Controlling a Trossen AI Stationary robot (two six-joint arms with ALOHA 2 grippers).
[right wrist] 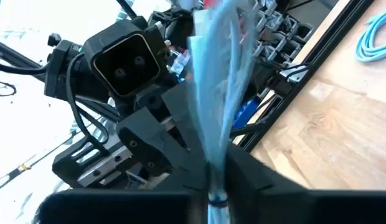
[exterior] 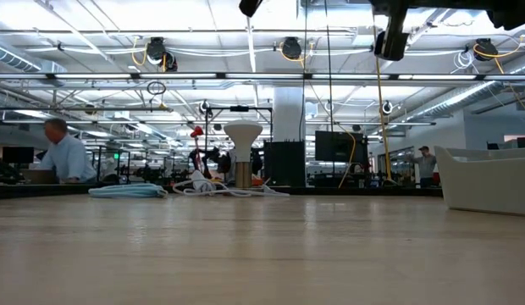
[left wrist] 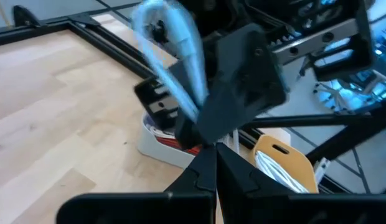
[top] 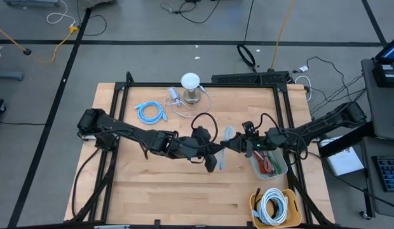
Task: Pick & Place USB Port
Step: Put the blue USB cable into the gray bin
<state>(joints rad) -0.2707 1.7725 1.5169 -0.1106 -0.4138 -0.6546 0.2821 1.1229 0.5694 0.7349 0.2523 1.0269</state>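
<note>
Left to right, high view: blue cable coil (top: pixel 150 112) lies on the table (top: pixel 121 191) back-left. Left gripper (top: pixel 211 157) and right gripper (top: pixel 232 144) meet mid-table, both clenched on a pale-blue bundled USB cable (top: pixel 226 141) held in the air betw. them; wrist views show it close, a looped bundle (right wrist: pixel 219 93). Clear bin (top: pixel 271 163) holds red/green bits. Yellow bin (top: pixel 274 207) holds a white cable coil. Low view only: person (exterior: pixel 66 155) in room behind.

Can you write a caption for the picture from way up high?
Left gripper and right gripper meet mid-table, both holding a pale blue cable.
</note>
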